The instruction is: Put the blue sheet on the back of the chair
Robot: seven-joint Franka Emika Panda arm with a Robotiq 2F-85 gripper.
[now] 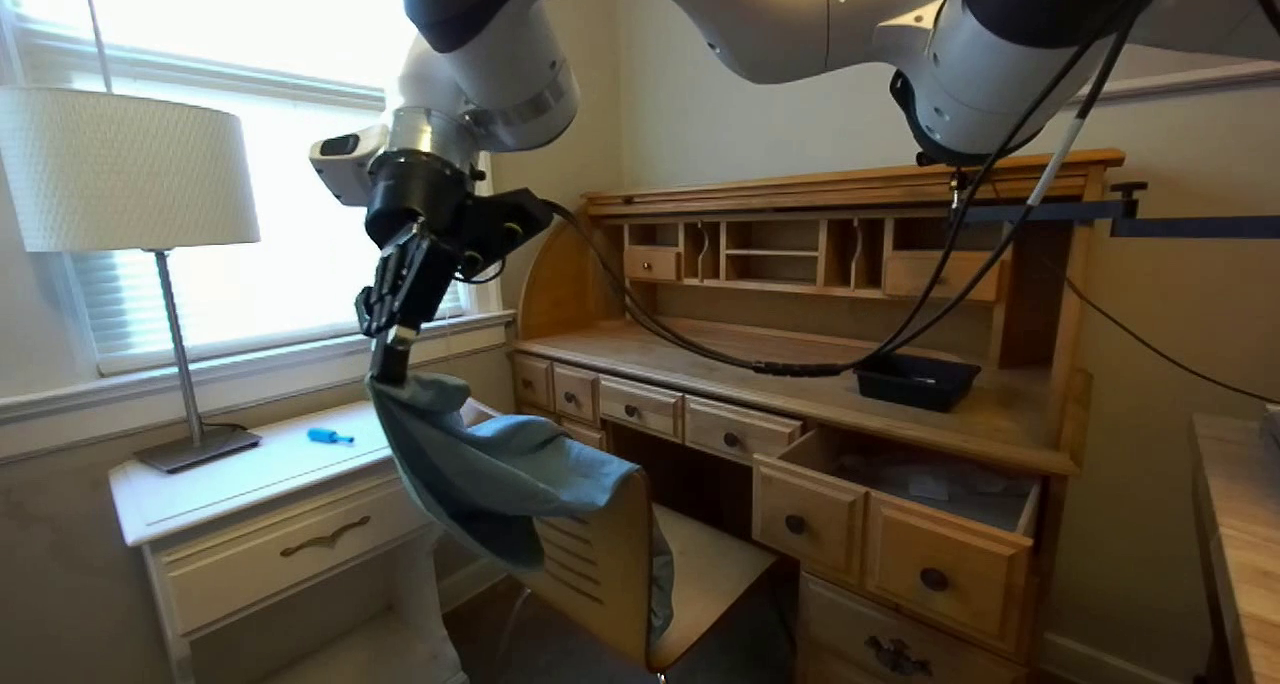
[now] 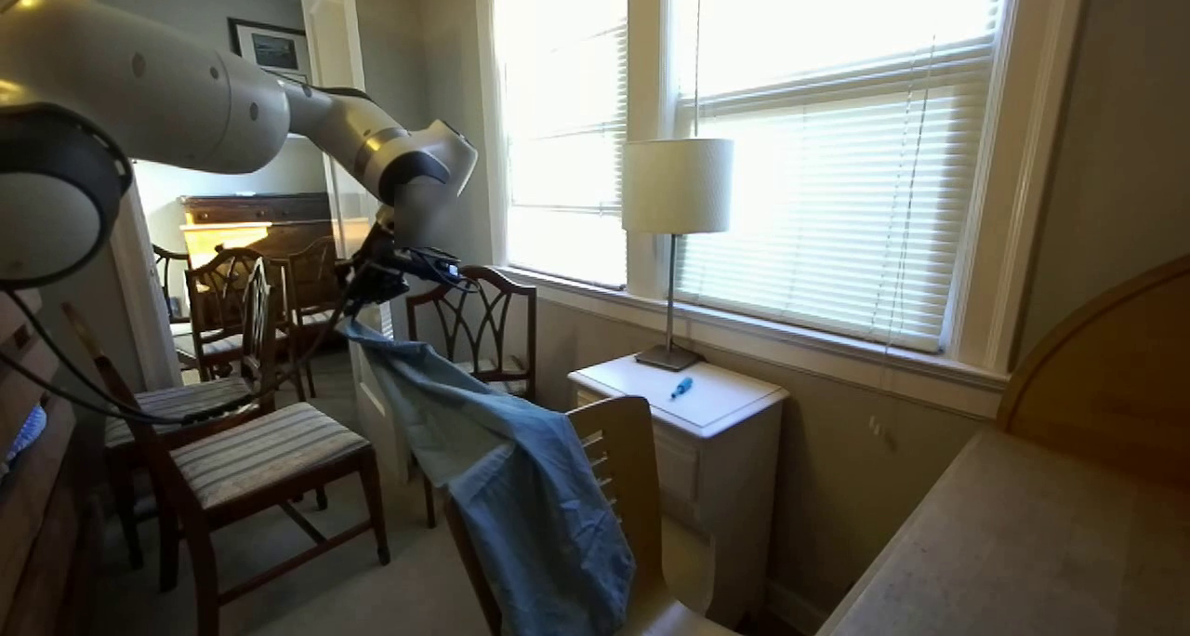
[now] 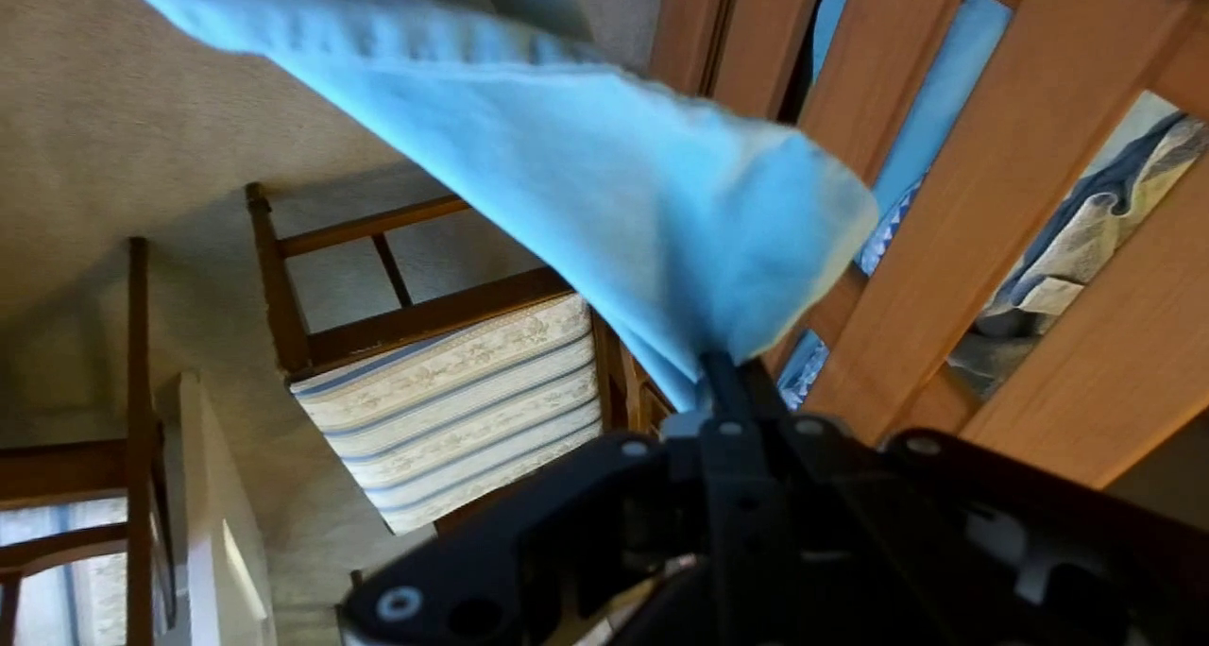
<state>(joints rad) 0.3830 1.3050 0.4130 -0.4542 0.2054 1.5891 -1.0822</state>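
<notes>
Left of centre at mid-height of the frame, the black two-finger gripper (image 1: pixel 392 359) was pinched closed on one end of the plain blue cloth sheet (image 1: pixel 520 464). From there the sheet sagged down to the right and lay over the top of the pale wooden chair with a slotted back (image 1: pixel 615 574), low in the centre, with part hanging on the seat side. In the wrist view the fingertips (image 3: pixel 723 391) met below the centre, and the fabric spread from them towards the upper left. At the left in an exterior view, a white wooden nightstand (image 1: pixel 270 474) bore a table lamp with a white drum shade (image 1: pixel 125 174) and a small bright-blue object (image 1: pixel 330 436). At the right, a black rectangular tray (image 1: pixel 917 386) sat on the brown wooden roll-top desk (image 1: pixel 640 352).
</notes>
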